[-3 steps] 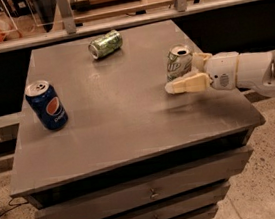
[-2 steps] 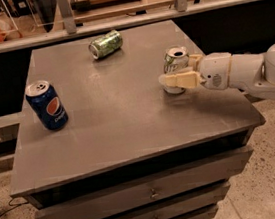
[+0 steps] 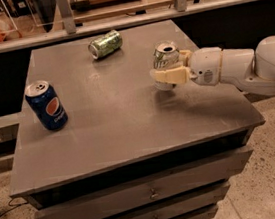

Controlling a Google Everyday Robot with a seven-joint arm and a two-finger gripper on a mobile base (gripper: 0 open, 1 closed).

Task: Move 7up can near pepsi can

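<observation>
The 7up can (image 3: 165, 57), whitish-silver with a silver top, is held upright just above the right of the grey table top (image 3: 113, 114). My gripper (image 3: 169, 72) reaches in from the right and its cream fingers (image 3: 166, 77) are shut around the can's middle and lower part. The pepsi can (image 3: 46, 105), dark blue with a round red, white and blue logo, stands upright near the table's left edge, well apart from the 7up can.
An all-green can (image 3: 104, 44) lies on its side near the table's far edge. A railing and a glass barrier (image 3: 114, 8) run behind the table. Drawers (image 3: 148, 193) sit below the top. My white arm (image 3: 242, 65) spans the right side.
My gripper has moved left with the 7up can in it, now further in from the table's right edge. The pepsi can and the green can have not moved.
</observation>
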